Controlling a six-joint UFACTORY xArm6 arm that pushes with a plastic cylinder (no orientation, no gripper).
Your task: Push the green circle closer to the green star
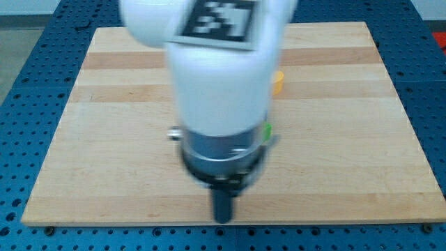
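Note:
My arm's white and grey body fills the middle of the view and hides most of the blocks. My tip [223,219] stands near the board's bottom edge, at the view's bottom centre. Only a thin green sliver [267,131] shows at the arm's right side; I cannot tell which green block it is. The green circle and green star cannot be made out otherwise. No block shows next to the tip.
A yellow block [277,82] peeks out at the arm's right, toward the view's top. The wooden board [362,139] lies on a blue perforated table. The red and blue blocks are hidden behind the arm.

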